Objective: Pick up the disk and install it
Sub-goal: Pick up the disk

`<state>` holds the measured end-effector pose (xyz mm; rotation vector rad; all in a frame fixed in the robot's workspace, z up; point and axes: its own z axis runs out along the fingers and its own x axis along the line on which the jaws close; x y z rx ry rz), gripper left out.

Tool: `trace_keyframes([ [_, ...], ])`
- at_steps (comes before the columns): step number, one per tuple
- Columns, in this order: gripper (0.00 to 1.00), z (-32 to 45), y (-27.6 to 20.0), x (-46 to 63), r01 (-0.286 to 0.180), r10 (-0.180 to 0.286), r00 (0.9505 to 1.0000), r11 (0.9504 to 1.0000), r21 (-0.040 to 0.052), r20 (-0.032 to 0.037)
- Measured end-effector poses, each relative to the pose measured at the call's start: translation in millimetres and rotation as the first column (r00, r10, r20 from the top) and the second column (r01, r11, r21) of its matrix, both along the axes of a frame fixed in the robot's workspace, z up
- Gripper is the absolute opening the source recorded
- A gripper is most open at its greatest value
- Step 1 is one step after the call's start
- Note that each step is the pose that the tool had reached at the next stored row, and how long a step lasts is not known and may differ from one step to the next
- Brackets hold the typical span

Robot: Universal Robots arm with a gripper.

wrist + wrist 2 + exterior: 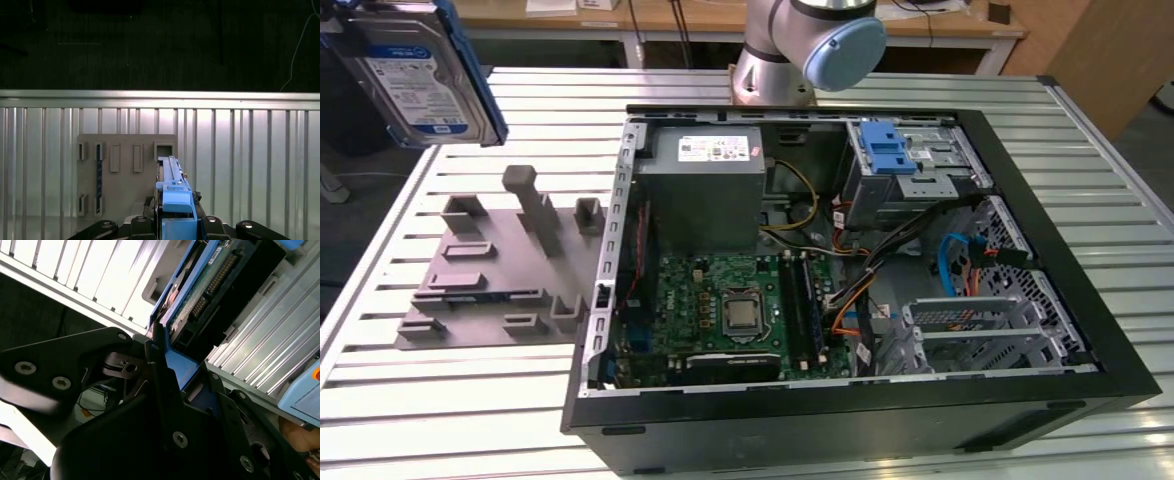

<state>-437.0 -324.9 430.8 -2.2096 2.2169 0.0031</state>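
Observation:
The disk (420, 75), a silver-grey drive with a white and blue label in a blue bracket, hangs high above the table at the exterior view's upper left, above the grey fixture plate (494, 270). In both wrist views my gripper (176, 226) is shut on the disk's blue bracket (175, 197). The second wrist view shows the drive's underside with its connector (210, 285), clamped at one end between the black fingers (157, 352). In the first wrist view the disk is edge-on over the fixture plate (125, 170).
An open computer case (1067, 240) lies on the slatted metal table (454, 400), with the motherboard (720, 310), a grey power supply (700, 190) and a drive bay with a blue latch (891, 150). The arm's base (781, 60) stands behind the case.

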Motion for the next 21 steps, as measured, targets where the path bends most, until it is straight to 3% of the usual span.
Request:
trace_keyframes([
  [21, 0.36, 28.1, 0.8, 0.0, 0.000, 0.000, 1.0000, 1.0000, 0.0000, -0.0001],
])
